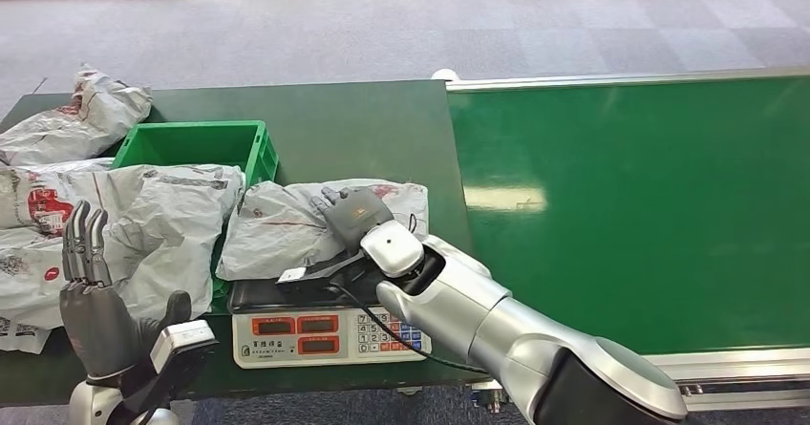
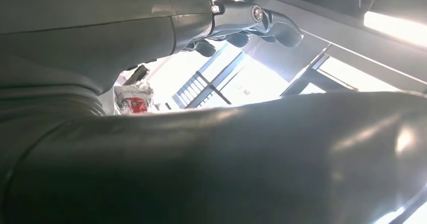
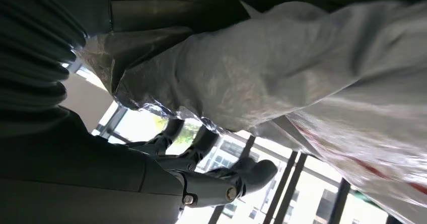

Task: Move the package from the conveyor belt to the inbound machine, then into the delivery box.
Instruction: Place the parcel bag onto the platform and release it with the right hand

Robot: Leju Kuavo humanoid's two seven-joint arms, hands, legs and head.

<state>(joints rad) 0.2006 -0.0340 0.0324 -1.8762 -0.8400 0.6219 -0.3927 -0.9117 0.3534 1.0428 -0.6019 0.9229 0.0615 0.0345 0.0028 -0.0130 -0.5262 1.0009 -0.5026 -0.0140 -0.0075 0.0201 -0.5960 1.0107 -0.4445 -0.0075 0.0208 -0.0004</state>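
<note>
On scale (image 1: pixel 330 334): package (image 1: pixel 287 229) flat, long axis left-right; right hand (image 1: pixel 353 213) grips it.

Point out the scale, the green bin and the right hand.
scale (image 1: pixel 330 337): head view, front display panel.
green bin (image 1: pixel 196 144): head view, inner far wall.
right hand (image 1: pixel 351 213): head view, back of hand on the package.

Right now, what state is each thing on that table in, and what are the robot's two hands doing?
Package: lying crumpled on the scale, under the right hand.
Scale: red display lit.
Green crate: upright, open-topped, a large bag draped over its front.
Conveyor belt: bare.
Right hand: resting on the package.
Left hand: raised, holding nothing.
</note>
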